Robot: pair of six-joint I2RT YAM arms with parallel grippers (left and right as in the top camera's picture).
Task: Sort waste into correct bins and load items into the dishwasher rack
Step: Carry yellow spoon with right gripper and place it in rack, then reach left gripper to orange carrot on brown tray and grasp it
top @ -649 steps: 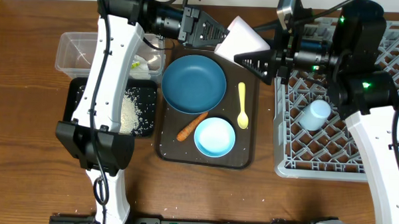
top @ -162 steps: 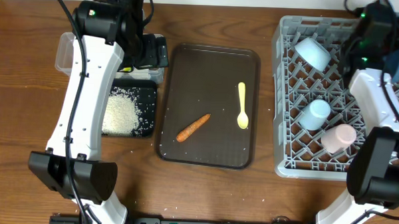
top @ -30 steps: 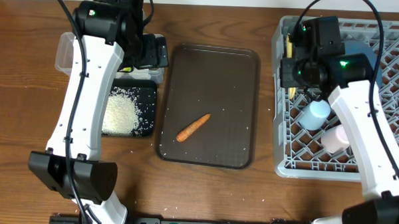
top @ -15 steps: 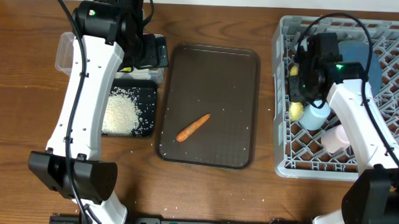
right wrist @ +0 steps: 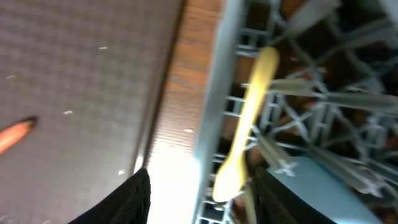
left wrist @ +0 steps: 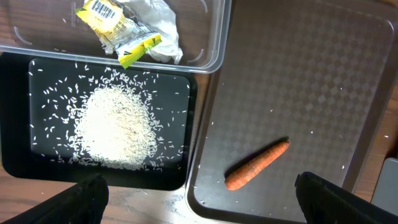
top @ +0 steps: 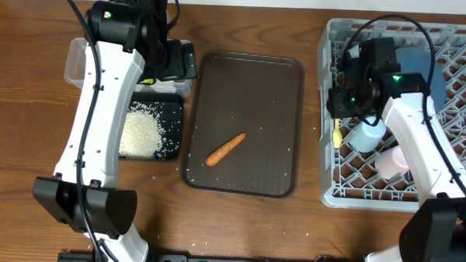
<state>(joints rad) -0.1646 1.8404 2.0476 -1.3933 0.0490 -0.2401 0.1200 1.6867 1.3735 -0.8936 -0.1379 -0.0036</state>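
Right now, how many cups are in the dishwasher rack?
2: the light blue cup sits near the rack's left edge, the pink cup beside it; the right arm may hide others.

- Orange carrot lies slanted, tip toward two o'clock.
- White rice heaps in the black tray at nine o'clock.
- Yellow spoon rests inside the grey rack, along its nine-o'clock wall, beside the light blue cup.
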